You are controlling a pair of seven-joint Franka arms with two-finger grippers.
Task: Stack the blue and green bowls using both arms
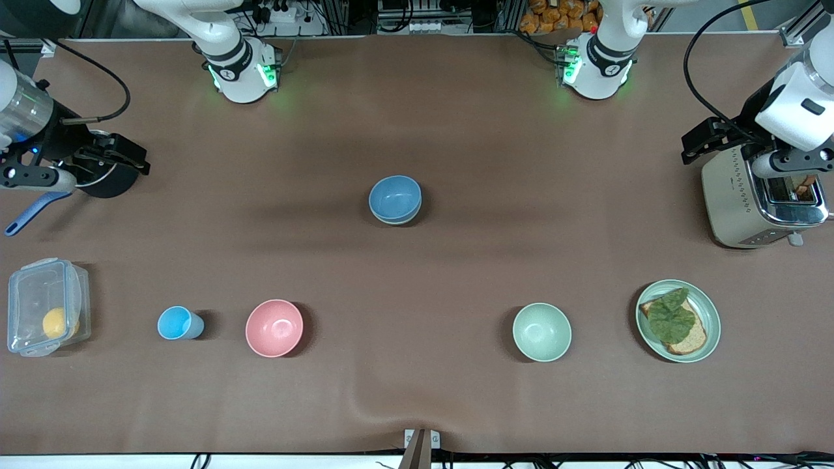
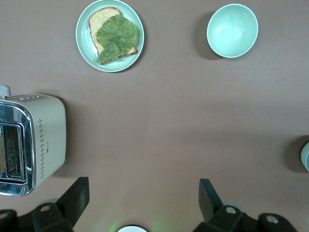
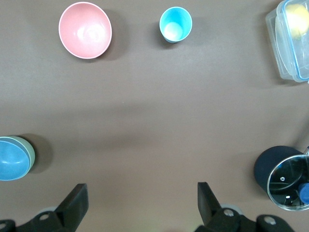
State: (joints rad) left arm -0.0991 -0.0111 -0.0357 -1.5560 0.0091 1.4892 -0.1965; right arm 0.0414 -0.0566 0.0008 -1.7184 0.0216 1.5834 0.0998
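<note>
- Bowls: blue bowl (image 1: 395,198) sits nested inside green bowl (image 1: 399,220) at mid-table, farther from the front camera than the row of other dishes. Blue one is matte medium blue, deep and plain inside.
- Green bowl shows only as a thin pale rim under the blue one's near edge; its body is hidden. Right wrist view shows the same pair, blue bowl (image 3: 10,158) inside a green rim (image 3: 30,151), cut off at the frame edge.
- Mint bowl (image 1: 541,331) stands alone, upright, near the front camera, beside the plate (image 1: 711,311) with bread and a leaf.
- Pink bowl (image 1: 274,327) and cup (image 1: 176,323) stand near the front camera toward the right arm's end.
- Left gripper (image 2: 143,199) waits over the toaster (image 1: 730,198); fingers spread wide, holding nothing.
- Right gripper (image 3: 142,199) waits over the pot (image 1: 111,185) at its end of the table; fingers wide apart, holding nothing.
</note>
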